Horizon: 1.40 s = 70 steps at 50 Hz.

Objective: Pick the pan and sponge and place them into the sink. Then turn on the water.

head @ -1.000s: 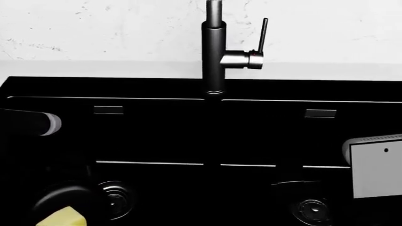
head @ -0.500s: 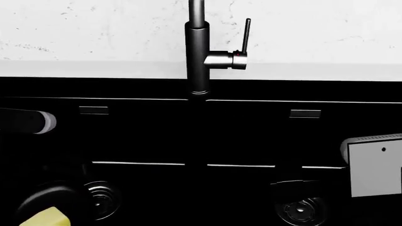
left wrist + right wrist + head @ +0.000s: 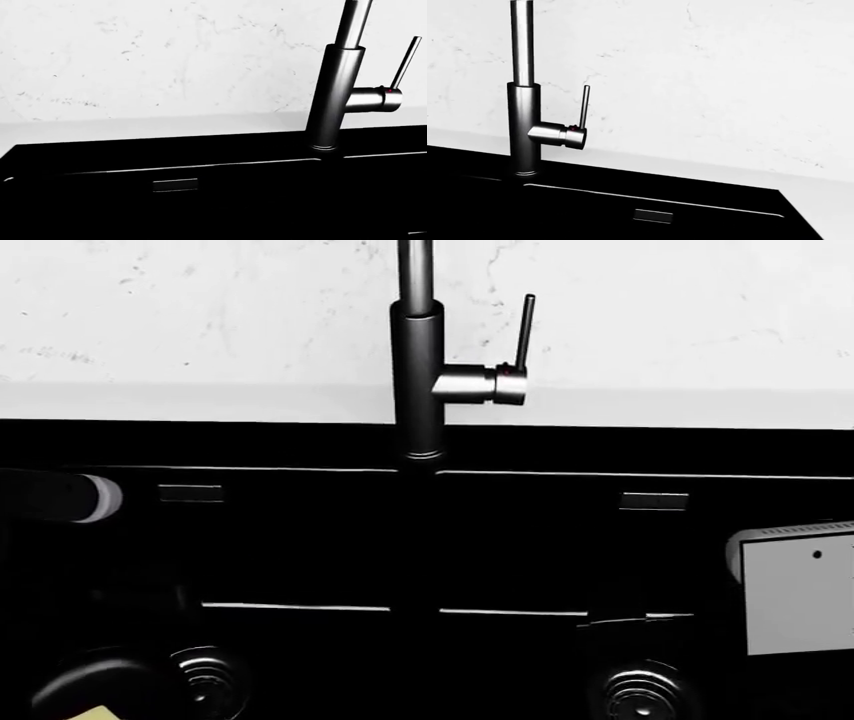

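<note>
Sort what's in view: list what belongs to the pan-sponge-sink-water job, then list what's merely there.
Job:
pan, in the left basin
sponge, on the pan
sink
faucet
lever handle

Merely there:
marble backsplash
drains
overflow slots

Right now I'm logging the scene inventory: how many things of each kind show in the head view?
Faucet: 1
Round metal drains: 2
Overflow slots: 2
Pan: 1
Sponge: 1
Total: 7
</note>
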Tool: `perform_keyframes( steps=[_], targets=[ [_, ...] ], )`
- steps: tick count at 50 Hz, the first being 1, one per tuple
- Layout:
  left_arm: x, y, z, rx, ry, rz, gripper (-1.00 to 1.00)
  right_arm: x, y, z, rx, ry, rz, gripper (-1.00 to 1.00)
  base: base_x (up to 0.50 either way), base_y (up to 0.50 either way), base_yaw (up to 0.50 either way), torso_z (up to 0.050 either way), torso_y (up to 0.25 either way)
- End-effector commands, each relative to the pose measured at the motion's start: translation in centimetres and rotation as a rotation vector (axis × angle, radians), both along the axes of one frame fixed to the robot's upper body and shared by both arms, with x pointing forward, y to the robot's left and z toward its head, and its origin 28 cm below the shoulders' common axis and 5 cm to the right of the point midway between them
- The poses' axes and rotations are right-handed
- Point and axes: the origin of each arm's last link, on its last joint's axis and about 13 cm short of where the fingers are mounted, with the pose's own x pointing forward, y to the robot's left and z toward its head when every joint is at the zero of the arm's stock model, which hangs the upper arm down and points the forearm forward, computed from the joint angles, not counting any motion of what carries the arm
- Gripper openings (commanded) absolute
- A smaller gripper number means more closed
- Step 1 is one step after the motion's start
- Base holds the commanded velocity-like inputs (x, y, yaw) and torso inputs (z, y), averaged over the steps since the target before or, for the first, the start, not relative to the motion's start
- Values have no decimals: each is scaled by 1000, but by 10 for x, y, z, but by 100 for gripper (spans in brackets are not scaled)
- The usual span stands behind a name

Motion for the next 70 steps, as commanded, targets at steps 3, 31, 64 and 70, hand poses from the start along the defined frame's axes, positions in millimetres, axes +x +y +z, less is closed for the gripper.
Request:
perform_keyframes(
  steps=[3,31,64,70],
  targets=[
    [-1,4,0,1,0,5,100,1,1,-1,1,2,1,100,191,0,0,0,0],
    [0,4,1,3,2,-5,100,2,2,-4,4,7,4,100,193,0,0,0,1],
    [0,3,1,23,-27,-2,100,97,27,10,131,12,143,100,29,0,0,0,0],
    [2,3,1,23,-30,4,100,114,30,12,145,14,154,100,0,0,0,0,0]
  ],
)
